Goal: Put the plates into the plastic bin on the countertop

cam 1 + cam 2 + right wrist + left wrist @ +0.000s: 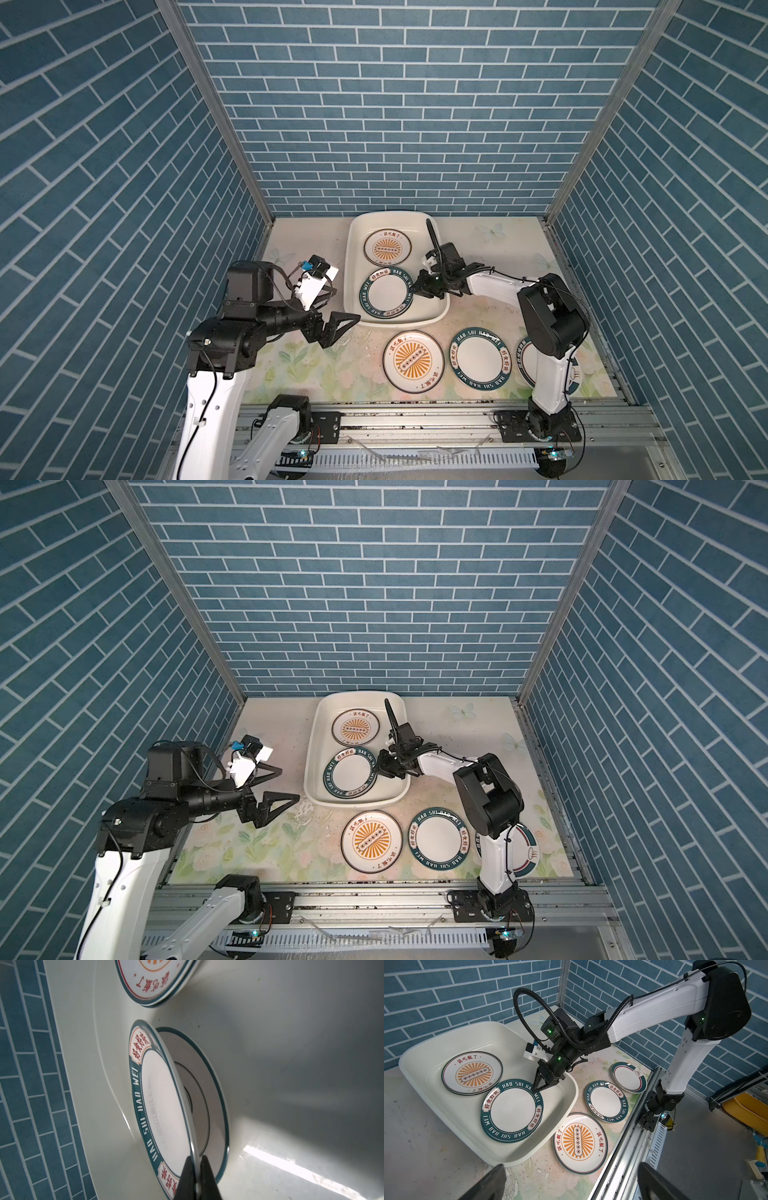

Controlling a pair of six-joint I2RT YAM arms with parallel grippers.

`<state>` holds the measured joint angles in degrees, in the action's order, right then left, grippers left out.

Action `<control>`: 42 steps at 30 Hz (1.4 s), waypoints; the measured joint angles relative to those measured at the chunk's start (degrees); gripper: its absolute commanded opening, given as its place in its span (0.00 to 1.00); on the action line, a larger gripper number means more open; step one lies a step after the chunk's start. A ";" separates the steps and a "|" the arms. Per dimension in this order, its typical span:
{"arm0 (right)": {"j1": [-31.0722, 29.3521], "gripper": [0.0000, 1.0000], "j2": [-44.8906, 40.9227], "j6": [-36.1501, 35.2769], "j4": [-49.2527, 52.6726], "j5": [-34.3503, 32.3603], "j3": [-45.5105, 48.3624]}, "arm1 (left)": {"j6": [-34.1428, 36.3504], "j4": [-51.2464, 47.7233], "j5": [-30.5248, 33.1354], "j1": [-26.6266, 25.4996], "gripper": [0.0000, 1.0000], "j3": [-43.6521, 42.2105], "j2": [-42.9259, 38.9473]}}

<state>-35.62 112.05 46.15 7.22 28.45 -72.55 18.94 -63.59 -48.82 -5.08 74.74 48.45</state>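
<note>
We hold the teal-lettered plate (pixel 511 1110) tilted over another in the plastic bin (pixel 563 1101), its rim pinched by the right gripper (pixel 536 1089), beside the sunburst stack (pixel 472 1073). On the countertop (pixel 299 365), a lone sunburst plate (pixel 580 1142), a lettered plate (pixel 606 1101) and the cloud-emblem plate (pixel 629 1078) are not yet binned. Our left gripper (pixel 286 785) hangs spread and empty.

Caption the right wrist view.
Right hand grips the teal-rimmed plate by its rim, over another plate in the bin.
</note>
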 measured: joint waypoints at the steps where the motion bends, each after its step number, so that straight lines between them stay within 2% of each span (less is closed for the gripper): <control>1: 0.00 0.00 0.04 0.00 0.04 0.13 0.00 | 0.07 0.00 0.02 0.04 1.00 0.24 0.00; 10: 0.00 0.02 0.66 0.00 0.00 0.90 0.00 | 0.20 -0.09 0.15 0.24 1.00 0.66 0.04; 25: 0.00 0.23 1.20 0.07 0.31 1.22 0.00 | 0.46 -1.05 0.04 0.35 1.00 1.20 -0.85; 42: -0.02 0.25 1.25 -0.15 2.12 1.07 -0.04 | 0.35 -1.01 -0.37 0.81 1.00 1.20 -1.25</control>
<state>-35.64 113.30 46.00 9.34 29.52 -72.60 19.29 -64.60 -49.19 -4.27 75.94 47.20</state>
